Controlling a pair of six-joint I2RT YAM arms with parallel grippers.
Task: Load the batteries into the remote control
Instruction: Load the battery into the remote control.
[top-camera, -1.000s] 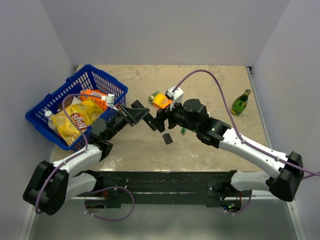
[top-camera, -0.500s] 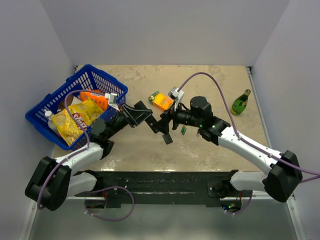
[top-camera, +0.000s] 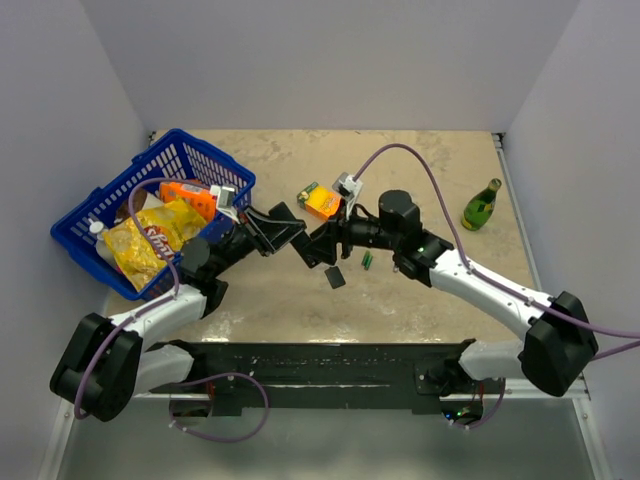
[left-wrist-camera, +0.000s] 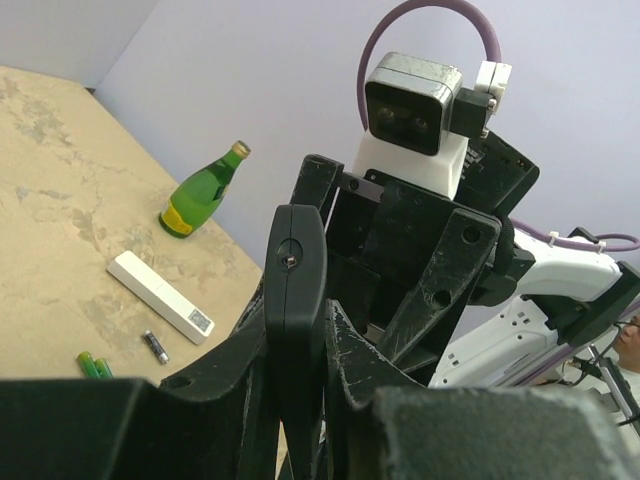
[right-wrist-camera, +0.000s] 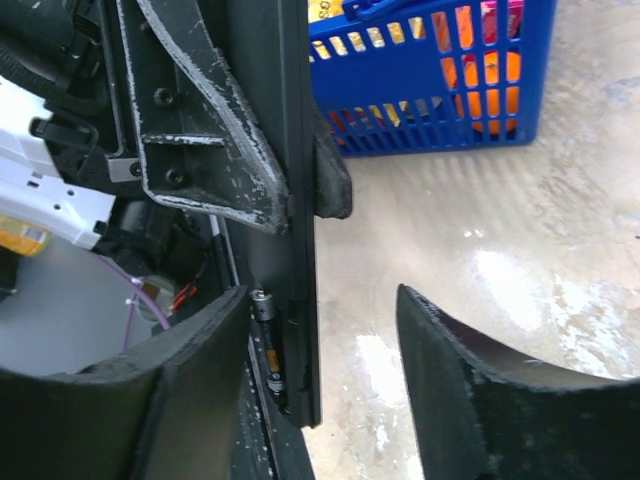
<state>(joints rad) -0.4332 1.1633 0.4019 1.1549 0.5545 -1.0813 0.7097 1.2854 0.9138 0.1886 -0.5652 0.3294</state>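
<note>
Remote (left-wrist-camera: 295, 290) stands on edge above the table, near the middle, pinched at its lower part by the left gripper (left-wrist-camera: 292, 365), whose jaws are pressed tight on its two broad faces. The right gripper (right-wrist-camera: 320, 310) faces it from the other side with its jaws spread. In the right wrist view the remote runs down close beside one finger (right-wrist-camera: 190, 400), while the other finger (right-wrist-camera: 470, 400) stands well clear of it, so nothing is pinched there. A dark battery (right-wrist-camera: 267, 345) lies lengthwise against the remote's near end, apparently in its open bay; how fully it is seated cannot be told.

Two green batteries (top-camera: 367, 260) lie side by side on the table under the right arm, and the black cover (top-camera: 335, 277) lies flat just beside them, nearer the arm bases. In the left wrist view a white bar (left-wrist-camera: 160, 297) lies near the green pair, with a dark cell (left-wrist-camera: 155, 346) between them. A green bottle (top-camera: 480, 205) lies near the right wall, an orange box (top-camera: 322, 203) sits behind the grippers, and a blue basket (top-camera: 130, 180) holding snack packs is at the left
</note>
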